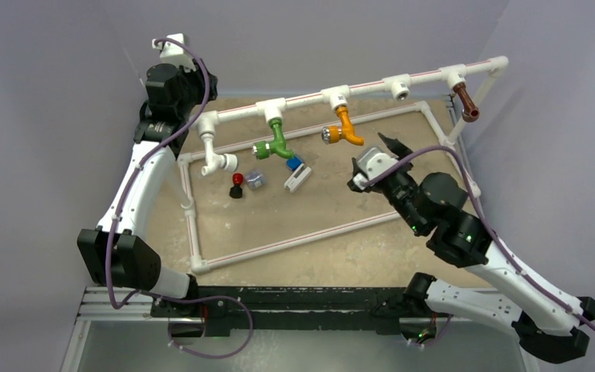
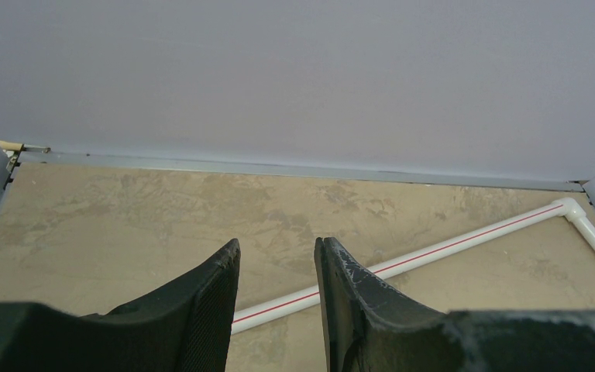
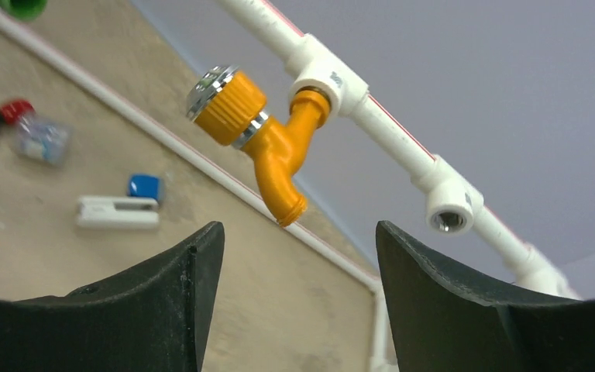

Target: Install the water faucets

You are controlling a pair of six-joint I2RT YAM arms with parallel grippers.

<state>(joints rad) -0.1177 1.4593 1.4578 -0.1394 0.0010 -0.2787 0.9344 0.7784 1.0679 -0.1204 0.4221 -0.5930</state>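
Observation:
Three water faucets hang from the raised white pipe rail (image 1: 372,87): a green one (image 1: 275,143), an orange one (image 1: 346,128) with a silver round cap, and a brown one (image 1: 466,103) at the right end. My right gripper (image 1: 370,152) hovers just right of and below the orange faucet (image 3: 275,147), open and empty (image 3: 297,226). An empty tee socket (image 3: 447,209) sits on the rail above its right finger. My left gripper (image 2: 277,242) is raised at the back left, jaws slightly apart with nothing between them, facing the back wall.
A white pipe frame (image 1: 294,236) lies on the tan table. Inside it lie a red-and-black knob (image 1: 236,184), a small clear piece (image 1: 256,180) and a white-and-blue piece (image 1: 297,174). A white bent fitting (image 1: 215,159) hangs at the rail's left end. Walls close in on three sides.

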